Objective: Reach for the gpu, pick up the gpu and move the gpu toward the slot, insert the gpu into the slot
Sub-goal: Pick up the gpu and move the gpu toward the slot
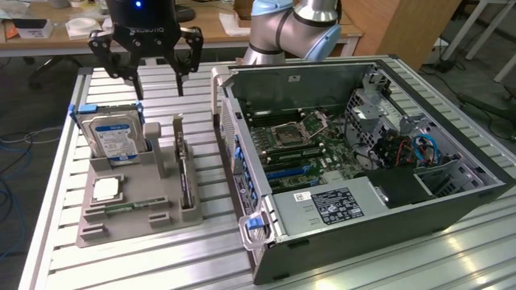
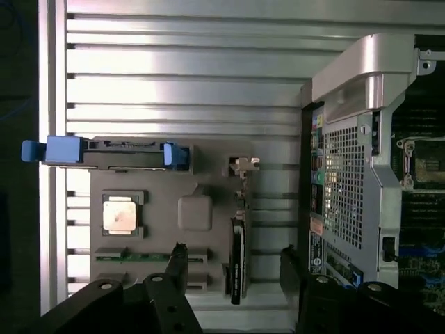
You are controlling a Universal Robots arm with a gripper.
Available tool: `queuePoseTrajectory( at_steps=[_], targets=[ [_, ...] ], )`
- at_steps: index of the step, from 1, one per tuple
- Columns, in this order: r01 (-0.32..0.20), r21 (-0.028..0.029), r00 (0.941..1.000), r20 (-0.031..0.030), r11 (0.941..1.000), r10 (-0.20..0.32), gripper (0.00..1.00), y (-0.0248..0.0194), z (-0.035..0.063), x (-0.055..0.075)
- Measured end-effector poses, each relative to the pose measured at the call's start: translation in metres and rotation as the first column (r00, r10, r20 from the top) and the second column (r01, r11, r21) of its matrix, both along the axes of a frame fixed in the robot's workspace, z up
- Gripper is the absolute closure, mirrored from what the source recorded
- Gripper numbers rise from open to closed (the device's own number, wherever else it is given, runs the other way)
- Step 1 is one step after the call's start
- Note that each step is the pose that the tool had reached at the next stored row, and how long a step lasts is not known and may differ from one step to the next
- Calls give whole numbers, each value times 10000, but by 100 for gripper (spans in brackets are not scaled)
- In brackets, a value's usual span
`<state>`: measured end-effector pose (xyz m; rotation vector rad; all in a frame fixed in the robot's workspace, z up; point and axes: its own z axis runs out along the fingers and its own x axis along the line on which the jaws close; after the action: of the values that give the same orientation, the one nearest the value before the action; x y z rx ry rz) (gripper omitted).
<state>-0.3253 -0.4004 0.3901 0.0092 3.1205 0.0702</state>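
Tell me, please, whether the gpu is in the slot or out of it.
Out. The gpu stands on edge in the grey holder beside the case; the blue slot holds no card.

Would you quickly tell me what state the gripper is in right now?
Gripper: open, holding nothing; the gpu stands on edge in the gray holder.
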Motion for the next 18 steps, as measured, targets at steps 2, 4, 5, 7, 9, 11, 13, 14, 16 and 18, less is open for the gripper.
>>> queuePoseTrajectory(
  at_steps=[2, 4, 5, 7, 9, 11, 13, 14, 16, 18],
  targets=[
    [-49, -3, 10000, -36, 10000, 49, 35, -50, -31, -1],
    [-50, 0, 10000, -34, 10000, 50, 35, -141, -70, 0],
    [-49, 0, 10000, -35, 10000, 49, 35, -175, -88, 0],
    [-55, -1, 10000, -36, 10000, 55, 35, -237, -116, 0],
    [-62, -12, 10000, -35, 10000, 62, 35, -268, -143, 0],
    [-82, -14, 10000, -15, 10000, 82, 35, -269, -173, 0],
    [-86, -15, 10000, 0, 10000, 86, 35, -270, -206, 0],
    [-87, -14, 10000, 1, 10000, 87, 35, -270, -225, -1],
    [-89, -14, 10000, 1, 10000, 89, 35, -271, -261, -1],
    [-92, -15, 10000, 0, 10000, 92, 35, -272, -296, 0]
  ],
)
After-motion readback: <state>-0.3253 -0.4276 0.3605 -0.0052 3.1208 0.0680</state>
